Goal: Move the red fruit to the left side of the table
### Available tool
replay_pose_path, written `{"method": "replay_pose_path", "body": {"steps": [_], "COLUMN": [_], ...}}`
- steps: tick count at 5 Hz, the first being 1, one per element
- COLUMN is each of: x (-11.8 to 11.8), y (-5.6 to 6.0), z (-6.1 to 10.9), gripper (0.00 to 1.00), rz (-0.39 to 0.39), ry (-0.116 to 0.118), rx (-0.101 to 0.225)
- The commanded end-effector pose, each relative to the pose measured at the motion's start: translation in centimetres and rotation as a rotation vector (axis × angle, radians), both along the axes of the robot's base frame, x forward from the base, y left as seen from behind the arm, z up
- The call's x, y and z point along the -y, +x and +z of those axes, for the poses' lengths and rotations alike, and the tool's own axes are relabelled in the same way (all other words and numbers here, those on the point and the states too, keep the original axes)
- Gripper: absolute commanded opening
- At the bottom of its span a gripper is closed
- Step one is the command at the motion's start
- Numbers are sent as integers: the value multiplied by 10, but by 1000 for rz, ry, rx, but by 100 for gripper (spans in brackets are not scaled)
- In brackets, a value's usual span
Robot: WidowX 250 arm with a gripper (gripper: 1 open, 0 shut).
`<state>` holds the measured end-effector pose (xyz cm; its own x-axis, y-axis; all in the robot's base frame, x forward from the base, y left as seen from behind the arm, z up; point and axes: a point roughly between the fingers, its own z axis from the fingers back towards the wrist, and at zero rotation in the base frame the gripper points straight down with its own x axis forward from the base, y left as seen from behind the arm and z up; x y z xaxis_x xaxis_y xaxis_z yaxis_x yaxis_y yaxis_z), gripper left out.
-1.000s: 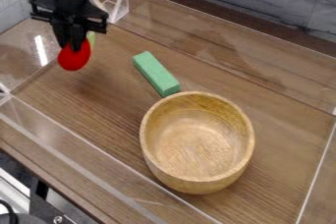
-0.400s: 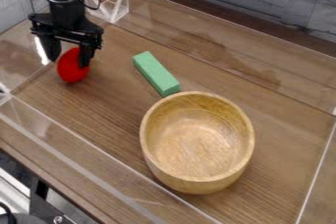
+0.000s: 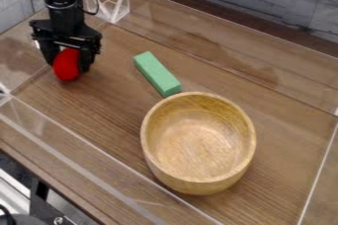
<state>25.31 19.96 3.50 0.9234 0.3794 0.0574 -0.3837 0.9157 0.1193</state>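
The red fruit [image 3: 66, 64] is small, glossy and bright red, and it rests on the brown wood-grain table [image 3: 224, 61] near its left end. My black gripper [image 3: 66, 58] points straight down over it, open, with one finger on each side of the fruit and a gap showing at the sides. The fruit's top is hidden by the gripper body.
A green rectangular block [image 3: 156, 73] lies right of the fruit. A round light wooden bowl [image 3: 199, 141] sits toward the front right. Low clear acrylic walls [image 3: 79, 140] edge the tabletop, with one close to the gripper's left.
The gripper was shut on the fruit and held it just above the table. It has lowered, the jaws have spread open, and the fruit now sits on the wood.
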Motion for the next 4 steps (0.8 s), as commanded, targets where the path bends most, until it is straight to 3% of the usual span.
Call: {"method": "replay_pose_path", "body": {"steps": [1, 4], "x": [-11, 4], "y": [8, 12], "z": [12, 32], "gripper": [100, 100], "rz": [1, 5], "ry": [15, -91], "rx": [51, 51]}}
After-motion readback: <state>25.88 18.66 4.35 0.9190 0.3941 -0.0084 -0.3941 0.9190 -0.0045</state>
